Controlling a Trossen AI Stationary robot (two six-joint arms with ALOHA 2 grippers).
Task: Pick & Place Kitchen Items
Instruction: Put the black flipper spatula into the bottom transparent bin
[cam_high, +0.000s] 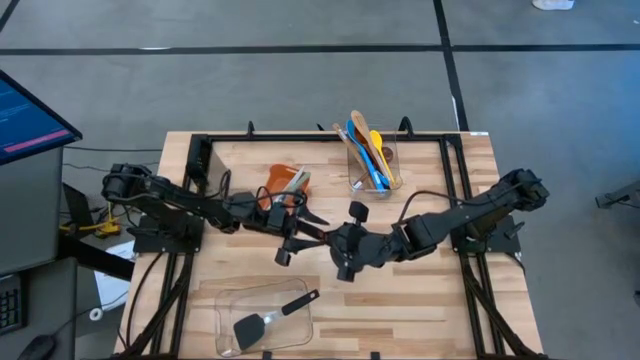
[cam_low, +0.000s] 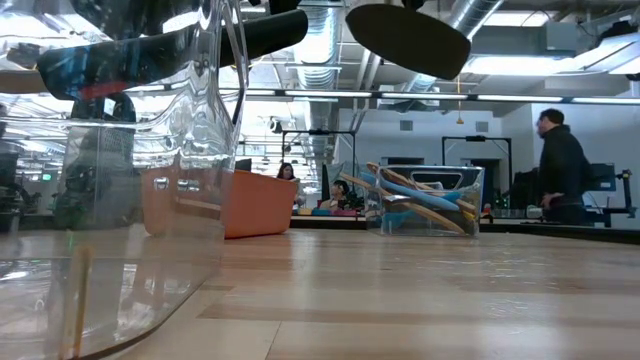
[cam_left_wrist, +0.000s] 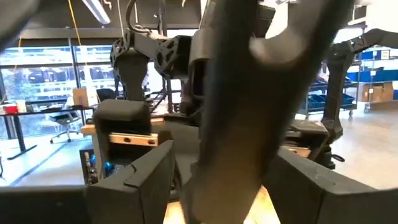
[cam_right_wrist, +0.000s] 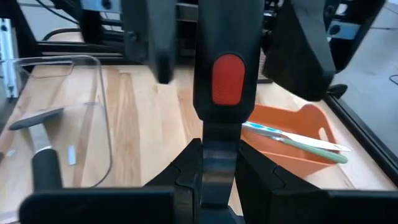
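A black spatula with a red oval on its handle (cam_right_wrist: 218, 93) is held in the air over the table's middle, between my two grippers (cam_high: 328, 238). My right gripper (cam_right_wrist: 217, 177) is shut on it, reaching in from the table's right. My left gripper (cam_left_wrist: 227, 186) reaches in from the left and is open. Its fingers (cam_right_wrist: 149, 43) stand on either side of the handle's far part, with gaps showing. The handle shows close and blurred in the left wrist view (cam_left_wrist: 236, 106). The spatula's head is plain in the low view. My right gripper pinches the spatula's narrower dark stem (cam_right_wrist: 217, 163), just below the red oval, between its two fingers. The fingers come about level from the table's right. The handle runs on straight ahead of them toward my left gripper. The spatula is lifted clear of the table.
An orange bin (cam_high: 285, 183) at the centre left holds a pale slim tool (cam_right_wrist: 292, 140). A clear container (cam_high: 372, 155) at the far edge holds blue, yellow and wooden spoons. A clear container (cam_high: 230, 300) at the near edge holds another black spatula (cam_high: 262, 318). People are in the room behind (cam_low: 560, 160).
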